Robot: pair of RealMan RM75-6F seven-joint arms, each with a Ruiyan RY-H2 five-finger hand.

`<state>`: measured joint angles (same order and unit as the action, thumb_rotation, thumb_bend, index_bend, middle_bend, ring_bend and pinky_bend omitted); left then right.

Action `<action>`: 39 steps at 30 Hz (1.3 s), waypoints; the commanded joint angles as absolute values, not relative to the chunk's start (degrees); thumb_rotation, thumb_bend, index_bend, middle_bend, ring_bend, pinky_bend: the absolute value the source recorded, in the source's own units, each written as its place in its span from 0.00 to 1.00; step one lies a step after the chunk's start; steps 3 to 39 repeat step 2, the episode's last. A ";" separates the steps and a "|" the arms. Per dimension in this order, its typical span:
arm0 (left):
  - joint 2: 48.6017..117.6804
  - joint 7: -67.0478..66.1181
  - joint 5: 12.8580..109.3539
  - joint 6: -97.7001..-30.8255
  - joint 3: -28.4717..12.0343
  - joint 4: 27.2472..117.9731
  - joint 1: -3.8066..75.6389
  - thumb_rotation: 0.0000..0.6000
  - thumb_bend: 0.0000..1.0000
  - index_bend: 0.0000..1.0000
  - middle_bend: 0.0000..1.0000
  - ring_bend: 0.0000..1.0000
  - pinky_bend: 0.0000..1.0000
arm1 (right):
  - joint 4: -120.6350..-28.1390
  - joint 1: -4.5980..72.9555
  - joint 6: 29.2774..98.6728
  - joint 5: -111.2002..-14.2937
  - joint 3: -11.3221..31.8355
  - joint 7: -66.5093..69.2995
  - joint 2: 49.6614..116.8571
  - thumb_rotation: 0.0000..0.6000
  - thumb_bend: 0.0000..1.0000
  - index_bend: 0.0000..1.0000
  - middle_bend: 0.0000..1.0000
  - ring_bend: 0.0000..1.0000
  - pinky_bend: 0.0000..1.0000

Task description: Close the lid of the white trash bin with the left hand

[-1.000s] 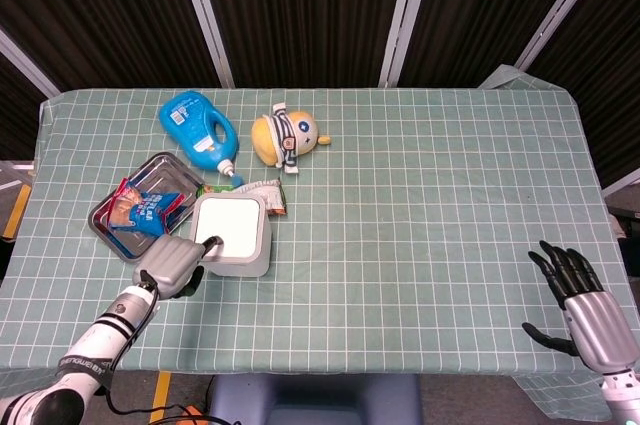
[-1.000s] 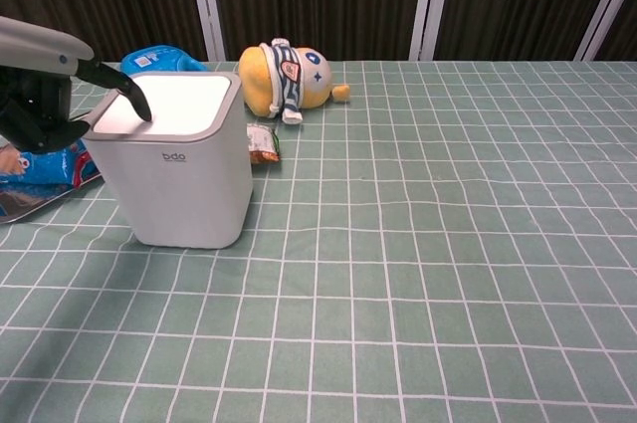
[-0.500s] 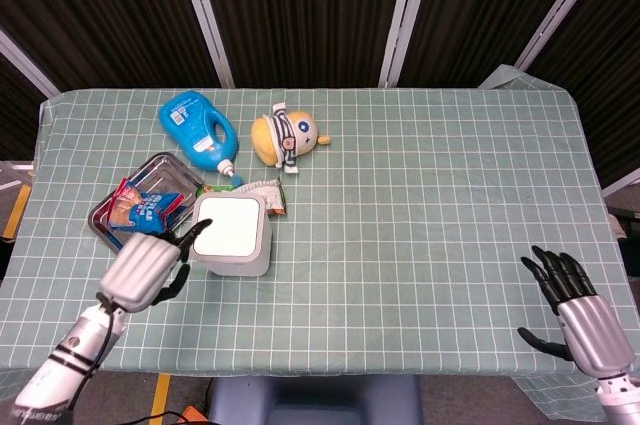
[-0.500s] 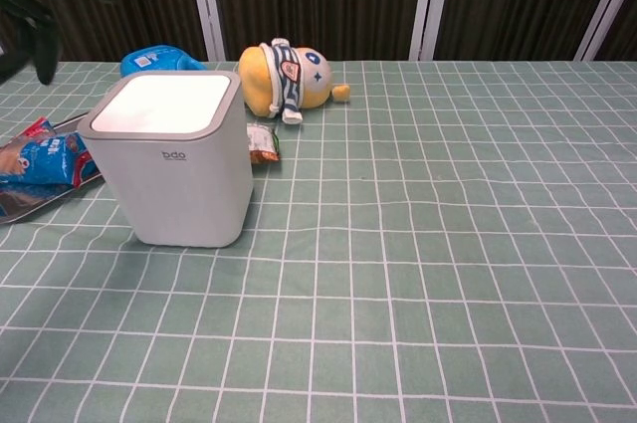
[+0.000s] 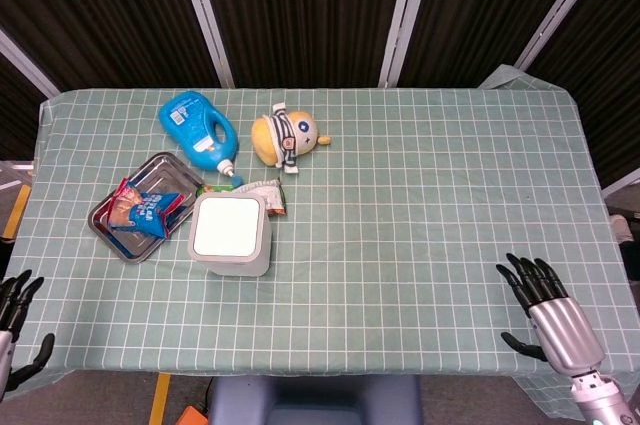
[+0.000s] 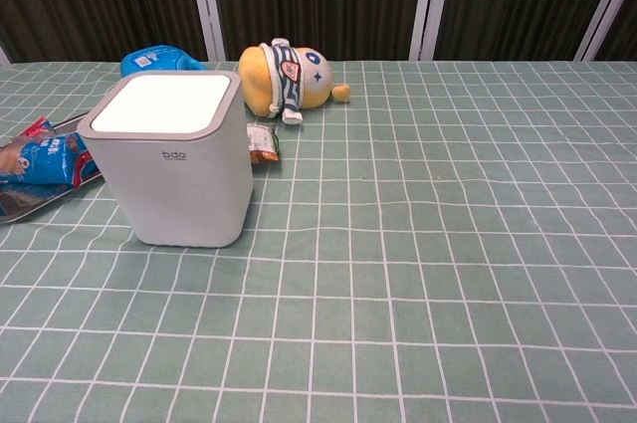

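- The white trash bin (image 5: 231,235) stands near-left on the desk (image 5: 420,205), its lid (image 6: 164,105) apparently flat.
- Left hand (image 5: 12,330), fingers spread, empty, hangs off the desk's near-left corner; right hand (image 5: 550,315) likewise near-right.
- Only retreat remains: keep clear.

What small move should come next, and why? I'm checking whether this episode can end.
Probably none beyond letting the left hand rest off the table's near-left edge. The white trash bin shows its lid flat and flush in both views, and both hands, including the right hand, are open and away from it.
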<state>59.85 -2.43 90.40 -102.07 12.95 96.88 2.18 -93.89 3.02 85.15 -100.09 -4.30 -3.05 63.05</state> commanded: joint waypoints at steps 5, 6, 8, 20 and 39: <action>60.13 -2.94 88.22 -99.17 11.55 96.19 0.38 1.00 0.43 0.04 0.00 0.00 0.00 | -94.00 3.10 84.83 -99.52 -4.19 -3.73 63.38 1.00 0.25 0.00 0.00 0.00 0.00; 60.13 -2.94 88.22 -99.17 11.55 96.19 0.38 1.00 0.43 0.04 0.00 0.00 0.00 | -94.00 3.10 84.83 -99.52 -4.19 -3.73 63.38 1.00 0.25 0.00 0.00 0.00 0.00; 60.13 -2.94 88.22 -99.17 11.55 96.19 0.38 1.00 0.43 0.04 0.00 0.00 0.00 | -94.00 3.10 84.83 -99.52 -4.19 -3.73 63.38 1.00 0.25 0.00 0.00 0.00 0.00; 60.13 -2.94 88.22 -99.17 11.55 96.19 0.38 1.00 0.43 0.04 0.00 0.00 0.00 | -94.00 3.10 84.83 -99.52 -4.19 -3.73 63.38 1.00 0.25 0.00 0.00 0.00 0.00; 60.13 -2.94 88.22 -99.17 11.55 96.19 0.38 1.00 0.43 0.04 0.00 0.00 0.00 | -94.00 3.10 84.83 -99.52 -4.19 -3.73 63.38 1.00 0.25 0.00 0.00 0.00 0.00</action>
